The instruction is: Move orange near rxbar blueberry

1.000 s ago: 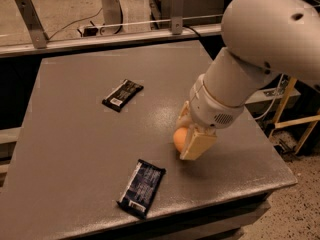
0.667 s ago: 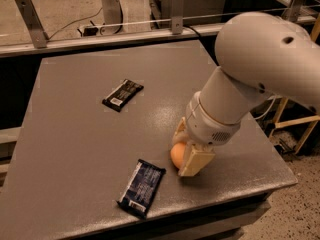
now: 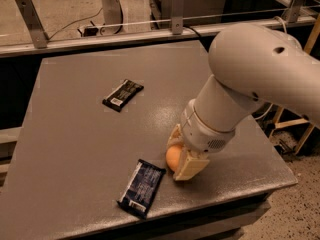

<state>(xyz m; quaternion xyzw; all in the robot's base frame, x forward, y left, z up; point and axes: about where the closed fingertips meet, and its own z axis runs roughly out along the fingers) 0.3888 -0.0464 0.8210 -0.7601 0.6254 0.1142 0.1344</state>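
Landmark: the rxbar blueberry [image 3: 142, 187] lay flat on the table [image 3: 75, 134] close to the front edge, its long axis angled away from the edge, dark wrapper up.

Orange: the orange [image 3: 172, 159] sat just beside the rxbar blueberry, off the bar's far right corner. A narrow strip of table showed between them, so they were not touching.

Orange height: low at the table surface. Whether it rested on the top or hung a little above could not be told.

Progress: judged nearly complete. The fruit was already next to the right bar. What was left appeared to be finishing the release and backing the arm off without nudging it.

Risk: being round, the orange could roll on release, and the front edge was near.

Gripper: the gripper [image 3: 181, 153] was beyond and to the right of the rxbar blueberry, pointing down over the orange.

Grip: opening around the orange, one finger on its near right side and one on its far side, opened wider than the fruit.

Arm: the white arm [image 3: 240, 84] rose up and to the right from the rxbar blueberry.

Other bar: a black-wrapped bar [image 3: 123, 94] lay well beyond the rxbar blueberry, untouched.
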